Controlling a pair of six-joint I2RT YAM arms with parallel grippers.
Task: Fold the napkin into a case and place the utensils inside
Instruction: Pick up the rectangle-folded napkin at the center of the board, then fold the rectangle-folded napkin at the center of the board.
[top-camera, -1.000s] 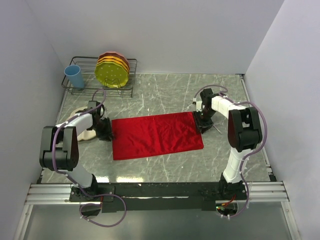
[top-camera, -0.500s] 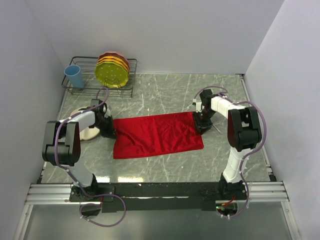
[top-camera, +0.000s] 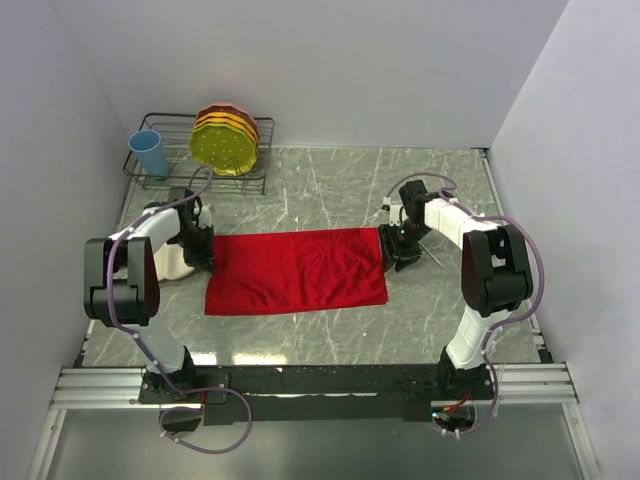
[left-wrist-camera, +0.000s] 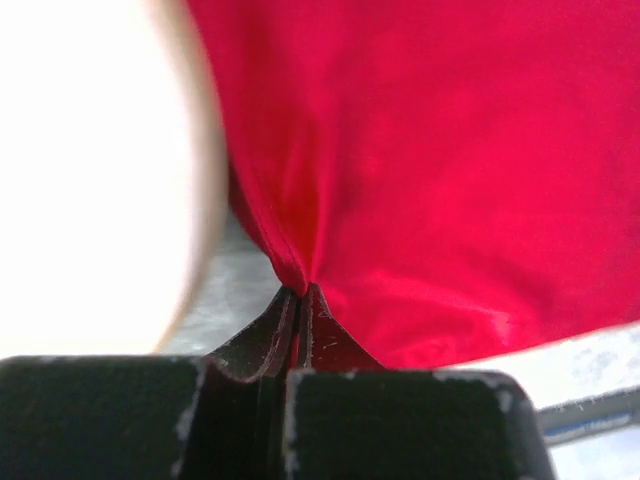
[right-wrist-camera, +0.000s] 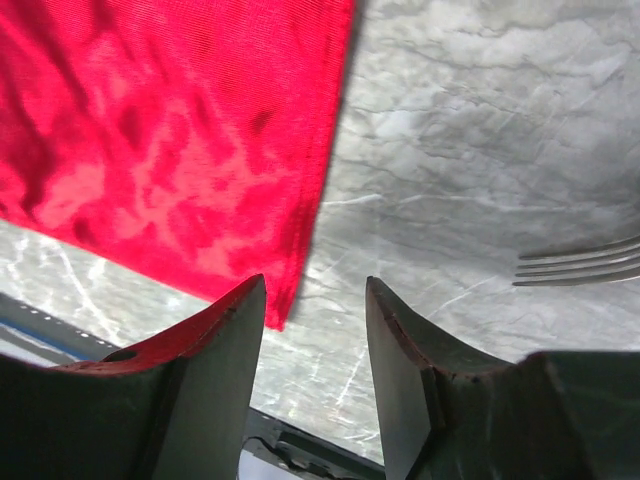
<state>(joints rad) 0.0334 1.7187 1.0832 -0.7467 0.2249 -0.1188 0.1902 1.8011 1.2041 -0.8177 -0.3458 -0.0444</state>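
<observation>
The red napkin (top-camera: 295, 271) lies folded as a wide strip on the marble table, also seen in the left wrist view (left-wrist-camera: 440, 160) and the right wrist view (right-wrist-camera: 170, 150). My left gripper (top-camera: 200, 248) is shut on the napkin's left edge (left-wrist-camera: 297, 290). My right gripper (top-camera: 393, 252) is open and empty (right-wrist-camera: 315, 290), just off the napkin's right edge. Fork tines (right-wrist-camera: 580, 265) show at the right in the right wrist view; a thin utensil (top-camera: 434, 258) lies beside the right arm. The spoon is not visible.
A cream plate (top-camera: 172, 262) sits left of the napkin, close to my left gripper, and fills the left of the left wrist view (left-wrist-camera: 90, 170). A wire rack (top-camera: 205, 165) at the back left holds yellow and orange plates (top-camera: 226, 140) and a blue cup (top-camera: 148, 152).
The napkin has slid left, pulled by my left gripper. My right gripper has let go of the right edge and now sits open beside it.
</observation>
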